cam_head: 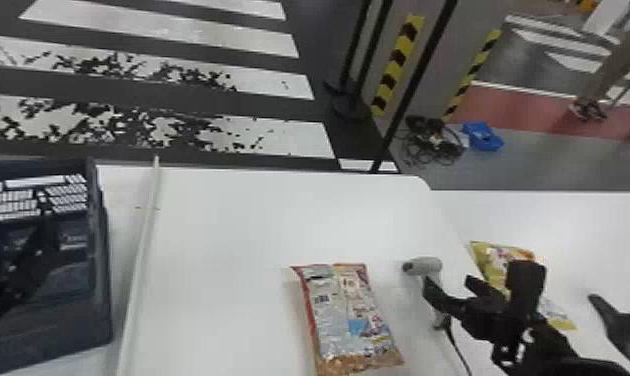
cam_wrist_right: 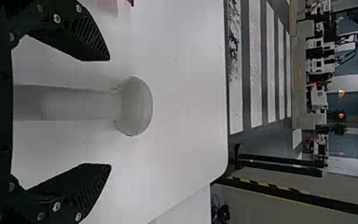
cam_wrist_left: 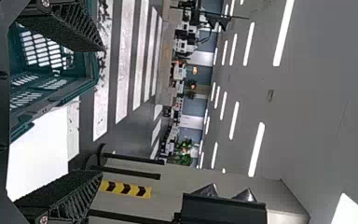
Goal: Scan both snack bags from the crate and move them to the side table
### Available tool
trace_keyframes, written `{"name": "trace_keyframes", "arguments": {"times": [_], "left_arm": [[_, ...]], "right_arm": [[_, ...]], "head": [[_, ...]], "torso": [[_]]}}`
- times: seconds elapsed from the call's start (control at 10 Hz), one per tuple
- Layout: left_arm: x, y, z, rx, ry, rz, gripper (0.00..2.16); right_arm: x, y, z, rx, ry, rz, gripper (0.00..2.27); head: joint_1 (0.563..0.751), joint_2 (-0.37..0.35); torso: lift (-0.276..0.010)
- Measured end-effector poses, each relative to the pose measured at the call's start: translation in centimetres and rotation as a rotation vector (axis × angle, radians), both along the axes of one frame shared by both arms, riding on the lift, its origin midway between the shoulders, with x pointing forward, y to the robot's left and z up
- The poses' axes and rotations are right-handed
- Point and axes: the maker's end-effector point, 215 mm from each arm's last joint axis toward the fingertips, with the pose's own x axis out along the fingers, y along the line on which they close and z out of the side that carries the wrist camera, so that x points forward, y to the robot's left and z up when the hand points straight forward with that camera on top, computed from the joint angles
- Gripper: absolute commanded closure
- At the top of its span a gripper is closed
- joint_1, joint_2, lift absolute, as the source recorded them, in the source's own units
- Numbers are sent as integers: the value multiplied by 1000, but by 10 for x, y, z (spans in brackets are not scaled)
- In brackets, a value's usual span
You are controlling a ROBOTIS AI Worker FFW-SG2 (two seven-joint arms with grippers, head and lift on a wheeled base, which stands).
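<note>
My left gripper (cam_head: 31,265) is over the dark crate (cam_head: 106,280) at the left; in the left wrist view that gripper (cam_wrist_left: 102,111) stands open with nothing between its fingers, near the crate (cam_wrist_left: 53,95). A red-edged snack bag (cam_head: 351,320) lies flat on the white table. Farther right, a yellow snack bag (cam_head: 494,257) rests on the side table, partly hidden behind my right arm. My right gripper (cam_head: 450,287) is beside the grey scanner (cam_head: 426,265). From the right wrist, this gripper (cam_wrist_right: 109,112) is open, with the scanner (cam_wrist_right: 133,106) between its fingers and gaps on either side.
A raised white strip (cam_head: 141,260) runs along the table (cam_head: 219,240) between crate and bag. The scanner's black cable (cam_head: 456,345) trails toward the front edge. The side table (cam_head: 594,225) adjoins at the right, with a black object (cam_head: 624,322) near its right side.
</note>
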Motion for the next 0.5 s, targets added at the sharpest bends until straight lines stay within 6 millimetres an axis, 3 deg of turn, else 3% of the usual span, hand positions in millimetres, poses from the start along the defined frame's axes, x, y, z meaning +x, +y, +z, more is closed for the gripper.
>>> {"name": "trace_keyframes", "arguments": {"times": [0.1, 0.3, 0.5], "left_arm": [[0, 0, 1, -1, -2, 0, 53], [0, 0, 1, -1, -2, 0, 53], [0, 0, 0, -1, 0, -1, 53]], "right_arm": [[-2, 7, 25, -19, -34, 17, -1], [-16, 46, 57, -17, -62, 60, 2], [-28, 103, 54, 21, -58, 111, 43]], "head": [[695, -309], [695, -273], [695, -198]], "torso": [[-95], [-95], [-95]]}}
